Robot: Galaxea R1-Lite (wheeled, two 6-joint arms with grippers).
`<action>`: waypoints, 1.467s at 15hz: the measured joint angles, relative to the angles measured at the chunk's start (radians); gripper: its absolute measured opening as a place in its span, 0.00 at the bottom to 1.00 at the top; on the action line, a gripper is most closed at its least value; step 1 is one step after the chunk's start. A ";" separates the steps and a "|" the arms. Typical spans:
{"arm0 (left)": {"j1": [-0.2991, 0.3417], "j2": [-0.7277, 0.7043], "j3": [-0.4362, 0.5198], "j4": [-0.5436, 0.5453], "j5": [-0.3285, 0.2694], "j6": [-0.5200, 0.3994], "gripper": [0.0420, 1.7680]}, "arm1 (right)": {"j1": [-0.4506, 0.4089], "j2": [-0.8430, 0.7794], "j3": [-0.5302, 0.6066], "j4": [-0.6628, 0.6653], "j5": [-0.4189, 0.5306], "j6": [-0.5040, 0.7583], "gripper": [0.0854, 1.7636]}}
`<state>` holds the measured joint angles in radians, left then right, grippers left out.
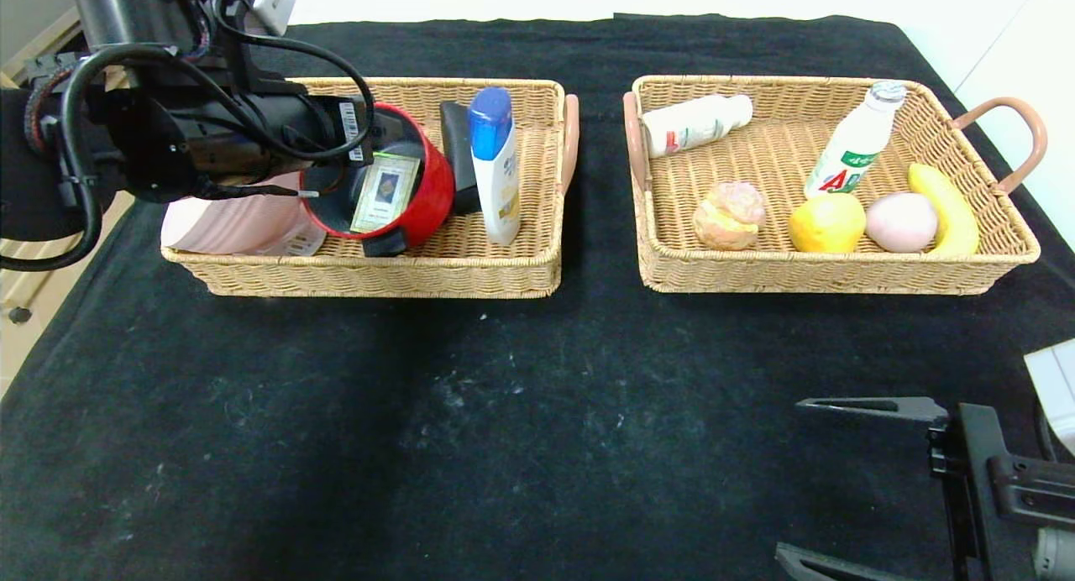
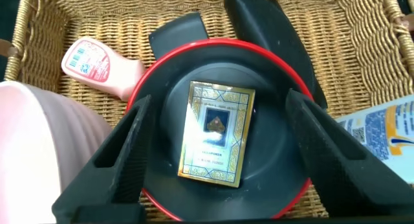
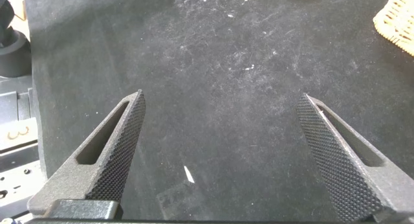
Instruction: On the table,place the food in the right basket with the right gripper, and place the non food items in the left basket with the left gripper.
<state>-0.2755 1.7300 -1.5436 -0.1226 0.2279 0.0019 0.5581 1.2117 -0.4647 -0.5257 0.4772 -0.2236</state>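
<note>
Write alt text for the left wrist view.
The left end effector hangs open over a red bowl in the left basket, with a small gold-framed card lying in the bowl. A pink bottle lies beside it.

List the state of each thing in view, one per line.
Left gripper: open, over the red bowl.
Right gripper: open, empty, over bare cloth.
Red bowl: tilted in left basket, card box inside.
Shampoo bottle: standing upright.
Milk bottle: leaning, capped.
White bottle: lying down.
Banana: unpeeled.
</note>
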 joint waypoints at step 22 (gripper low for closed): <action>-0.213 -0.402 0.484 0.071 0.001 0.042 0.96 | 0.000 0.004 0.000 0.000 0.000 0.000 0.97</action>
<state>-0.4887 1.3277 -1.0591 -0.0519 0.2294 0.0443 0.5579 1.2155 -0.4643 -0.5257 0.4770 -0.2232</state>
